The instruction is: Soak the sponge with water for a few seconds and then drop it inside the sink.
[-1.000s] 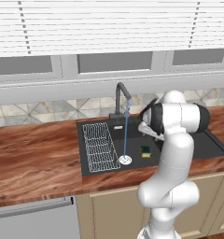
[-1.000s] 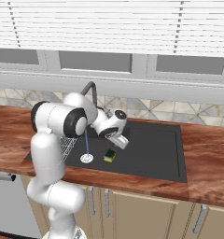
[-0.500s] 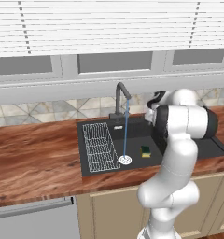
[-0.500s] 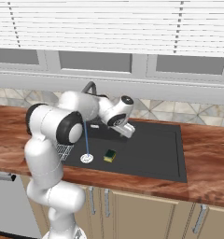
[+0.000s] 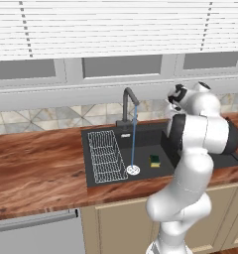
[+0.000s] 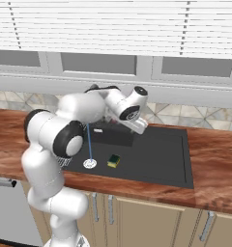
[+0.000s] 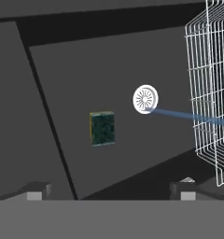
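Observation:
The sponge (image 5: 154, 160) lies flat on the floor of the black sink (image 5: 147, 140), green side up, just right of the round drain (image 5: 133, 170). A thin blue stream of water (image 5: 133, 139) falls from the faucet (image 5: 128, 105) onto the drain, beside the sponge and not touching it. My gripper (image 6: 140, 127) hangs open above the basin, well over the sponge (image 6: 113, 160). In the hand view, the gripper (image 7: 109, 190) has its fingertips (image 7: 37, 189) spread wide and nothing between them. The sponge (image 7: 102, 128) sits far below it.
A white wire rack (image 5: 105, 156) fills the left part of the sink. Wooden counter (image 5: 36, 173) runs on both sides, with a tiled backsplash and window blinds behind. Cabinet fronts and a dishwasher (image 5: 36, 233) stand below the counter.
The hand has risen up and back from the sink floor, away from the sponge. The sponge stays where it lay and the water keeps running.

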